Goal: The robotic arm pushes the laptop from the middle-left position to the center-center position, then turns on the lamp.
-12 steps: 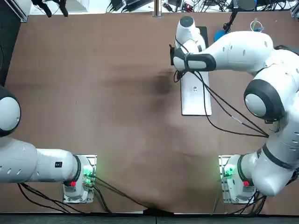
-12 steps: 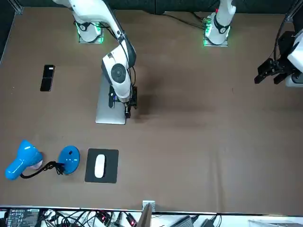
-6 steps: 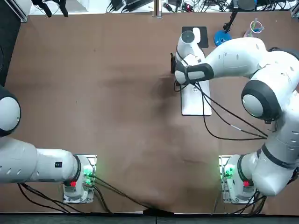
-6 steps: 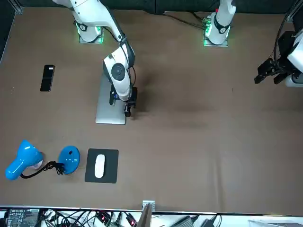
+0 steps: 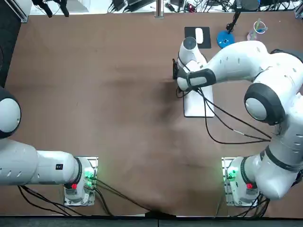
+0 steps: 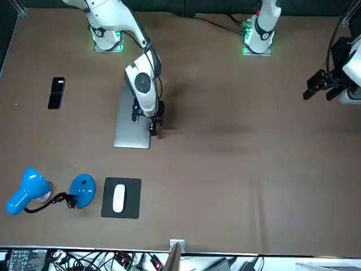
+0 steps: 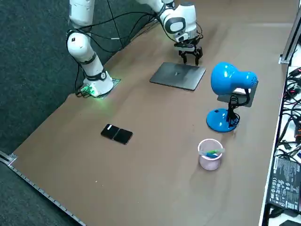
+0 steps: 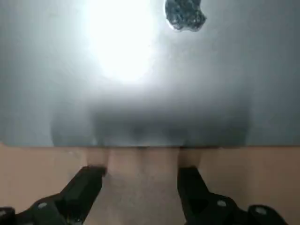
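Observation:
A closed silver laptop (image 5: 199,102) (image 6: 130,124) (image 7: 178,75) lies flat on the brown table, right of centre in the top view. My right gripper (image 5: 175,71) (image 6: 153,129) (image 7: 190,56) (image 8: 139,182) is open and holds nothing. It hangs low beside the laptop's long edge that faces the table's middle. In the wrist view both fingertips (image 8: 89,180) stand on bare table just off the lid's edge (image 8: 150,93). The blue lamp (image 5: 224,38) (image 6: 31,190) (image 7: 229,83) stands at the far side beyond the laptop, apart from the gripper.
A white mouse (image 5: 199,35) (image 6: 119,199) rests on a black pad beyond the laptop, beside the lamp. A black phone (image 6: 56,92) (image 7: 117,133) lies toward the robot's right. A pale cup (image 5: 255,29) (image 7: 209,153) stands near the lamp.
The right wrist has drawn back toward the robot's side along the laptop's edge. The laptop has stayed in place.

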You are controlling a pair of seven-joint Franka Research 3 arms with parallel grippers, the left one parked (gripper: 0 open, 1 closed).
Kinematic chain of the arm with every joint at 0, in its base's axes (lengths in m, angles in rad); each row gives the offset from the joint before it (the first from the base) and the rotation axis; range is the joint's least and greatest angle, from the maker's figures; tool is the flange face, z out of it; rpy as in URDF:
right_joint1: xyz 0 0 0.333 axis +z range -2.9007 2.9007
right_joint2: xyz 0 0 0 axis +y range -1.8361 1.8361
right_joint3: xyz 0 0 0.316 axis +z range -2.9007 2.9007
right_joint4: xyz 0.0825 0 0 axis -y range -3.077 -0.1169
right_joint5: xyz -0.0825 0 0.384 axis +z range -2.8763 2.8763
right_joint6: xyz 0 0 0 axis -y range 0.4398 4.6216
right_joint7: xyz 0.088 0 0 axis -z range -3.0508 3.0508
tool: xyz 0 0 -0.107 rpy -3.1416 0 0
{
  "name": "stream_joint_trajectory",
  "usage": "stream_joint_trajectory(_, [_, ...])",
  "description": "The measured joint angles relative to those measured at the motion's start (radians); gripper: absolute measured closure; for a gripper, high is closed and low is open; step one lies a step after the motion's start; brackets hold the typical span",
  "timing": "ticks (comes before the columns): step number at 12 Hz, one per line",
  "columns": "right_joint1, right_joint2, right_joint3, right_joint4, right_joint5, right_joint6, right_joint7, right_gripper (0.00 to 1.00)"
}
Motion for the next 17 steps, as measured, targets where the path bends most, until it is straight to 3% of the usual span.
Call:
stream_joint_trajectory(8, [-0.014, -0.073, -0.01, -0.122, 0.0, 0.054, 0.003, 0.0])
stream_joint_trajectory(17, [-0.066, -0.108, -0.013, -0.169, 0.0, 0.058, -0.019, 0.0])
